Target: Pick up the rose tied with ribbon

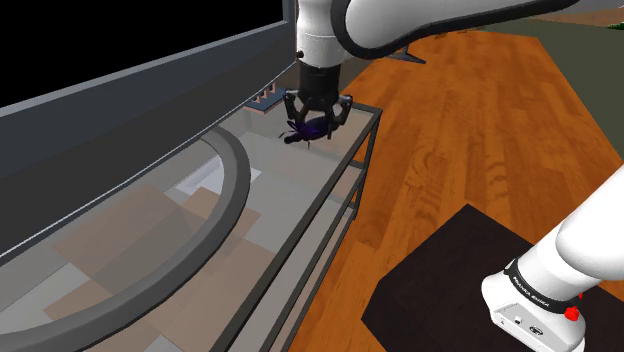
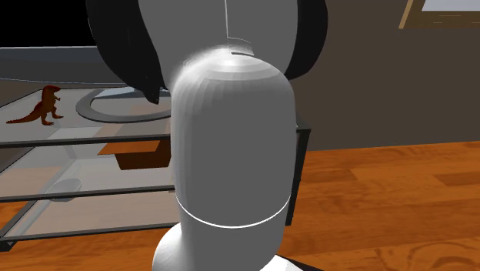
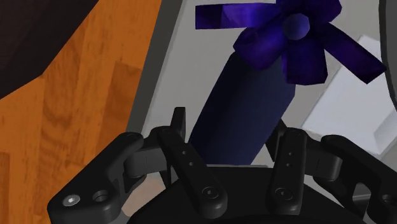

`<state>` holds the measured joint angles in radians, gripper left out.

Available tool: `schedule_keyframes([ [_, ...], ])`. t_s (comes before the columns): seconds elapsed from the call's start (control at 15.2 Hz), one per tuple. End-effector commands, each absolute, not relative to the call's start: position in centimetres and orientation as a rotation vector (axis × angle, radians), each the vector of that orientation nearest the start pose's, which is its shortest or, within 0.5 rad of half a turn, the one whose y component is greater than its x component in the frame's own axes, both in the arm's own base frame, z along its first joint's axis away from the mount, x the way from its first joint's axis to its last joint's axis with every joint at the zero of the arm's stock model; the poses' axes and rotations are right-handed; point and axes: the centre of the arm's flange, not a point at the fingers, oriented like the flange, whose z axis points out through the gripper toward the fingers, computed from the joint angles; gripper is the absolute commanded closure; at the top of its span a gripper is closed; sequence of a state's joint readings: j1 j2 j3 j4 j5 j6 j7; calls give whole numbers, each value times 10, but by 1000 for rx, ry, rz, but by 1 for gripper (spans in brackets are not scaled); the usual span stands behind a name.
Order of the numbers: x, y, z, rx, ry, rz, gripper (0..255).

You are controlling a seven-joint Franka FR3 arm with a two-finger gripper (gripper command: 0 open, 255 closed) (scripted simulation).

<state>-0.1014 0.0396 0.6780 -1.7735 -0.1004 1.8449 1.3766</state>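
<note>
The rose is a dark navy wrapped stem (image 3: 245, 105) ending in a purple bow-like bloom (image 3: 296, 38). My black gripper (image 3: 229, 127) is shut on the stem, one finger (image 3: 178, 127) pressing each side of it. In the shoulder view the gripper (image 1: 317, 115) points straight down near the far corner of the glass table (image 1: 345, 165), and the purple rose (image 1: 303, 131) sticks out of the jaws toward that view's left, close over the glass. I cannot tell whether it touches the glass.
A big flat television (image 1: 130, 95) on a curved grey foot (image 1: 232, 185) takes up most of the table. A brown toy dinosaur (image 2: 42, 106) stands on the glass top. Lower glass shelves (image 2: 85, 181) show beneath. Wooden floor (image 1: 470, 120) and my black stand (image 1: 440, 280) lie alongside.
</note>
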Motion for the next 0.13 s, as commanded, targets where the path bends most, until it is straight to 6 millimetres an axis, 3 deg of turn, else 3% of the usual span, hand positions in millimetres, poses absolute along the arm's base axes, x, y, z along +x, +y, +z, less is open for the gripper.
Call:
schedule_keyframes([
  [0.0,490,303,541,-2912,1190,-130,255],
  [0.07,490,303,541,-2912,1190,-130,255],
])
